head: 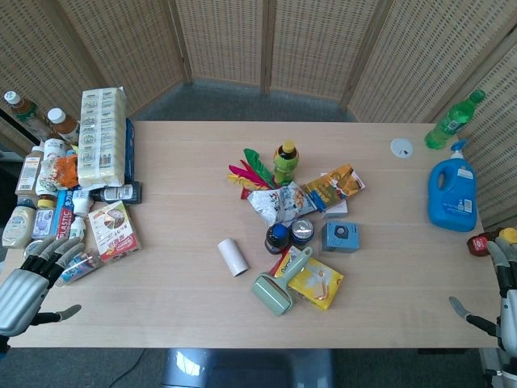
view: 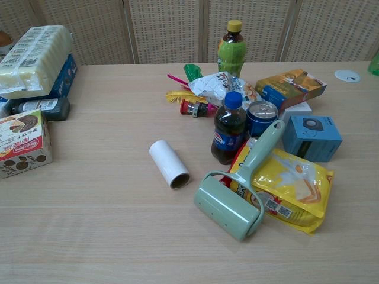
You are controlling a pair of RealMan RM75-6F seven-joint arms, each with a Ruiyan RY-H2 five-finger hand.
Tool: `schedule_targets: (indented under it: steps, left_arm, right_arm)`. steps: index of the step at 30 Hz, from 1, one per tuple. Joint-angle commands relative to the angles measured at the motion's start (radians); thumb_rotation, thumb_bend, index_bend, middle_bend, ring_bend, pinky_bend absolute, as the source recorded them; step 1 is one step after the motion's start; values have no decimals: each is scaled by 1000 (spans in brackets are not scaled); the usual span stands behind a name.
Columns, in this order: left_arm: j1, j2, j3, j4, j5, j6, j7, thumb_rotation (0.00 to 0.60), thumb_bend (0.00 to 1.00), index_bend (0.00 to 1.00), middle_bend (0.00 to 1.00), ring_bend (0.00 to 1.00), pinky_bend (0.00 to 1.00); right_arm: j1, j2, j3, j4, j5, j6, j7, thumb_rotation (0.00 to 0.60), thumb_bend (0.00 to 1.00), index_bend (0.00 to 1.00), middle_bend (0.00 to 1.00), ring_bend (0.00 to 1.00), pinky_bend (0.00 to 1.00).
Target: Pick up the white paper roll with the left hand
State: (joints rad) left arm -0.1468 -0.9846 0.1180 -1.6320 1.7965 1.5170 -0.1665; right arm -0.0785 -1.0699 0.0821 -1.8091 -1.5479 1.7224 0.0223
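The white paper roll [head: 233, 257] lies on its side on the wooden table, just left of the central clutter; in the chest view the white paper roll [view: 169, 164] shows its open cardboard end toward me. My left hand [head: 26, 287] hovers at the table's front left corner, fingers spread and holding nothing, far left of the roll. My right hand [head: 499, 299] sits at the front right edge, fingers apart and empty. Neither hand appears in the chest view.
A green lint roller [view: 234, 192] and a yellow packet [view: 294, 186] lie right of the roll. Behind them are a cola bottle [view: 228, 127], a can [view: 261, 116] and a blue box [view: 311, 137]. Boxes and bottles [head: 77, 174] crowd the left edge. A blue detergent jug [head: 453, 194] lies right.
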Motion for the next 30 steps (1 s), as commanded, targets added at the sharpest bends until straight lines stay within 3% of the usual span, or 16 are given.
schedule_targets:
  steps: [1, 5, 9, 11, 19, 30]
  left_arm:
    - [-3, -8, 8, 1, 18, -10, 15, 600, 0, 0, 0, 0, 0]
    - [-30, -29, 6, 13, 31, -50, 20, 600, 0, 0, 0, 0, 0]
    - [-117, -84, -25, 59, 110, -99, 37, 600, 0, 36, 0, 0, 0]
    - [-176, -114, -47, 75, 136, -154, 63, 600, 0, 81, 0, 0, 0]
    - [-385, -244, -108, 121, 178, -407, 225, 600, 0, 104, 0, 0, 0]
    - [-526, -398, -184, 132, -16, -706, 418, 600, 0, 80, 0, 0, 32]
  right_arm:
    - [-4, 3, 1, -3, -3, 5, 0, 600, 0, 0, 0, 0, 0]
    - [-10, 9, 5, -10, -2, 14, 14, 600, 0, 0, 0, 0, 0]
    - [-11, 27, 8, -17, 2, 10, 57, 600, 0, 0, 0, 0, 0]
    - [-13, 34, 12, -16, 10, 8, 72, 600, 0, 0, 0, 0, 0]
    - [-18, 46, 13, -20, 10, 6, 98, 600, 0, 0, 0, 0, 0]
    - [-18, 55, 14, -20, 16, -5, 121, 600, 0, 0, 0, 0, 0]
